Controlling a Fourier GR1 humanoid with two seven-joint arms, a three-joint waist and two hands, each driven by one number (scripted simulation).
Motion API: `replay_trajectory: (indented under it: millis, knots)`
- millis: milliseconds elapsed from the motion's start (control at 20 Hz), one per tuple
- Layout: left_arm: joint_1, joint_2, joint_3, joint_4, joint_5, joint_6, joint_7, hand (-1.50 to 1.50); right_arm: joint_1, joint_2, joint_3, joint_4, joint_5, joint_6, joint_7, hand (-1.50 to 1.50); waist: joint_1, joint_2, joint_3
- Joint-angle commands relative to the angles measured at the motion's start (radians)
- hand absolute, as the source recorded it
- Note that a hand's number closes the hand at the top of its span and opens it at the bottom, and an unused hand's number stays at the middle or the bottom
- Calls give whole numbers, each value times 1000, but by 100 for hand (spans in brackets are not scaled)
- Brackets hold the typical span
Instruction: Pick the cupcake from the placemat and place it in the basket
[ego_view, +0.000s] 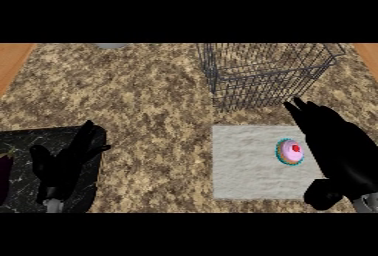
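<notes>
Pink-frosted cupcake with red cherry (290, 151) on pale grey cloth placemat (251, 165), just left of right hand (341, 152), fingers (301, 111) straight, released, dark wire basket (267, 74) just beyond fingertips, left hand (68, 161) relaxed over black marble slab.

Setting: a kitchen. Evidence: a speckled brown granite counter top (133, 95) fills the view, edged on both sides by strips of orange wood (13, 60). A wire basket (269, 75), a pale placemat (247, 165) bearing a cupcake (290, 152), and a black marble slab (29, 150) rest on it.
</notes>
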Motion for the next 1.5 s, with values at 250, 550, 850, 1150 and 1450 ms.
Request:
replay_trajectory:
  millis: [250,550,850,1150,1450]
  knots:
    - [117,-8,-44,106,-37,1,38,0,80,44,10,59,108,-55,-9,-150,6,14,-14]
    - [109,0,-34,65,-29,-3,73,0,88,96,4,101,154,-54,-31,-150,11,13,-15]
    - [69,-7,-11,111,-25,-7,71,0,117,137,48,193,197,-22,-34,-150,9,16,-15]
    - [24,-26,-16,112,-37,10,108,0,99,225,61,233,221,-1,4,-150,8,16,-15]
    - [89,-28,-14,108,-34,-18,51,0,136,216,45,312,276,-63,-78,-150,12,15,-15]
